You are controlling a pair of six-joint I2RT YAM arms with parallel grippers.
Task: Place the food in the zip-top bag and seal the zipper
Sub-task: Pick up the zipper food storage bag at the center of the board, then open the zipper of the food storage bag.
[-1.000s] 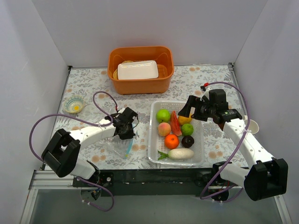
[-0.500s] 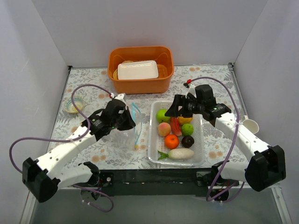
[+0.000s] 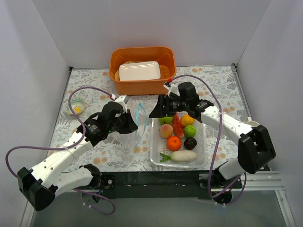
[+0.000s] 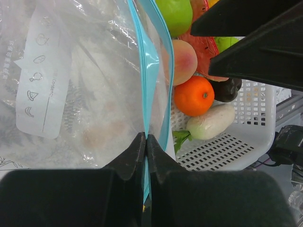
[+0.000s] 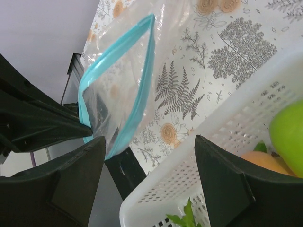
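The clear zip-top bag (image 3: 134,135) hangs beside the white basket (image 3: 201,158), its mouth partly apart. My left gripper (image 3: 129,126) is shut on the blue-teal zipper (image 3: 138,117) at one end; the pinch shows in the left wrist view (image 4: 146,137), with the zipper (image 4: 149,71) and the white label (image 4: 41,94). My right gripper (image 3: 154,113) is open and empty, just right of the bag mouth (image 5: 120,80), above the basket's corner (image 5: 222,142). The food lies in the basket: peach (image 3: 165,131), orange (image 3: 173,143), watermelon slice (image 3: 177,125), green apple (image 3: 189,131), dark purple fruit (image 3: 190,143), radish (image 3: 182,155).
An orange tub (image 3: 142,85) with a white tray (image 3: 139,71) stands at the back. A small patterned bowl (image 3: 75,107) sits far left. A white cup (image 3: 256,126) is at the right edge. White walls enclose three sides.
My left arm has lifted the bag off the table. My right gripper has moved left across the basket to the bag's mouth.
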